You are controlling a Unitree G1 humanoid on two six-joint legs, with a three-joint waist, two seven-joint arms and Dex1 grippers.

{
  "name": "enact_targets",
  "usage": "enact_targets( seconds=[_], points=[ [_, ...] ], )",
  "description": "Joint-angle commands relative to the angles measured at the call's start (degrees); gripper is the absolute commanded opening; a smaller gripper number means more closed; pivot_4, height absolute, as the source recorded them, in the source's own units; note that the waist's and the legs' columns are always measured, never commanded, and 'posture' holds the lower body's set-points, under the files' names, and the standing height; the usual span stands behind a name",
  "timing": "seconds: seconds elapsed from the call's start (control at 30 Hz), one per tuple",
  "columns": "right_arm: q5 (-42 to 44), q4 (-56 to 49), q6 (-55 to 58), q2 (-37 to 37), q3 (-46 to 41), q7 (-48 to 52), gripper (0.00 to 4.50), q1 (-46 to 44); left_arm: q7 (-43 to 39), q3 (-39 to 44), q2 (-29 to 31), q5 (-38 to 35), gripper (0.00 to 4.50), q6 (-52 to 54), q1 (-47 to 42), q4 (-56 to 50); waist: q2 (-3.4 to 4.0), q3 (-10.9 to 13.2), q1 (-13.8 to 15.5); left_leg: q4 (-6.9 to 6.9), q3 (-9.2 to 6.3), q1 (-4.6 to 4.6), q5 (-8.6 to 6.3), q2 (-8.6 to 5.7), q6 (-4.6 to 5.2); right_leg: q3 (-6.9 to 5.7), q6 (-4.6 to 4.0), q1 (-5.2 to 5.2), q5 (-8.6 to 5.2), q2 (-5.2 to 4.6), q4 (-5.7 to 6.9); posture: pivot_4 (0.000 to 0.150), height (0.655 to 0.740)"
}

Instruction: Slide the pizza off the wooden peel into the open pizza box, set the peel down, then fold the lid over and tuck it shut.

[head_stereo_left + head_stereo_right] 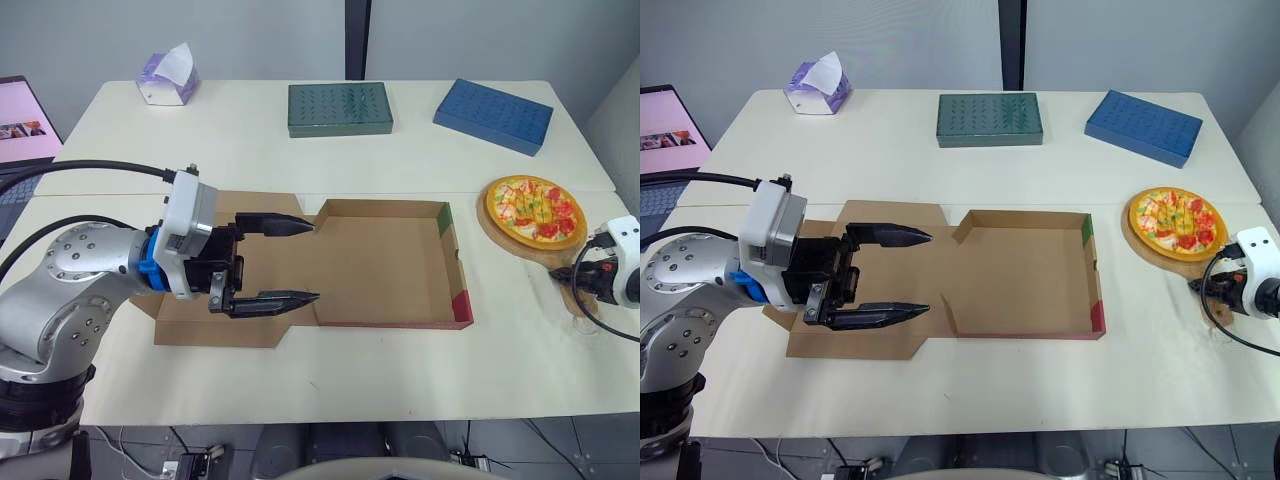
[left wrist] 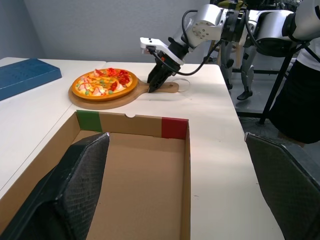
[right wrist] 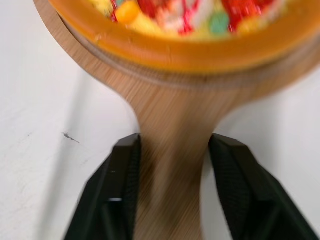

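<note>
The left claw point(image 1: 315, 261) stands wide, its two black fingers point(image 1: 275, 225) well apart and level, holding nothing. It hangs over the flat cardboard lid point(image 1: 200, 330), which lies spread on the tabletop point(image 1: 350, 385) beneath it. The fingertips reach the seam where the lid meets the box point(image 1: 385, 265). The open tray of the box lies just ahead of those fingertips, empty, with its far wall striped green and red.

The right claw point(image 3: 175, 145) is closed narrow on the handle of the peel point(image 3: 170, 110), one finger pressed against each edge of the wood. The peel lies flat on the tabletop. The pizza point(image 1: 534, 209) sits on the round part of the peel, just ahead of the right claw's fingertips. It is well beyond the left claw, past the far wall of the box, and apart from the box.

Farther across the tabletop from both claws lie a green box point(image 1: 339, 109) and a blue box point(image 1: 492, 115), each flat and apart from the other. A tissue box point(image 1: 167, 78) stands near the far corner on the left claw's side. A laptop point(image 1: 20, 120) with a lit screen sits off the tabletop edge, out to the left of the left claw.
</note>
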Motion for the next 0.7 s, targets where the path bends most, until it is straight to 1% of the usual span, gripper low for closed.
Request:
enact_targets(
  seconds=[0.03,0.17,0.33,0.5,0.7],
  points=[
    [0.33,-0.46,0.56,1.23,0.15,0.13,1.62,1.56,-0.11,0.73,0.11,0.29,4.50,-1.06,-0.66,-0.42,-0.01,-0.01,-0.08,0.00,0.00,0.01,0.00,0.01,0.00,0.00,0.00,0.01,0.00,0.01,0.00,0.150,0.7400],
    [1.39,-1.67,0.11,1.43,-2.50,0.33,1.62,3.27,0.33,1.28,0.27,0.35,4.50,-0.68,-0.58,-0.31,-0.01,-0.01,0.08,-0.01,-0.02,0.00,0.00,0.01,0.00,-0.01,0.00,0.00,0.00,0.01,0.00,0.150,0.7400],
    [2.44,-2.93,-2.95,1.30,-6.72,-0.31,1.62,2.80,1.48,2.29,1.10,-0.07,4.50,0.85,-1.31,0.97,0.00,0.01,0.14,-0.02,0.00,-0.01,0.00,0.00,0.00,0.01,0.00,-0.01,0.00,0.01,0.00,0.150,0.7400],
    [3.13,-5.26,-4.55,0.52,-8.36,0.23,1.61,1.36,1.52,3.40,1.53,0.42,4.50,0.62,-1.20,2.15,0.17,0.10,-0.05,-0.02,0.03,-0.02,0.00,0.00,0.00,0.04,0.00,-0.06,0.00,0.01,0.01,0.150,0.7400],
    [3.42,-4.27,-7.18,0.30,-9.67,0.26,1.59,0.40,1.28,3.92,2.02,1.95,4.50,-0.60,0.60,2.08,0.40,0.24,-0.38,-0.05,0.04,-0.08,0.00,0.00,0.00,0.05,0.00,-0.13,0.00,0.01,0.01,0.150,0.7400]
  ],
)
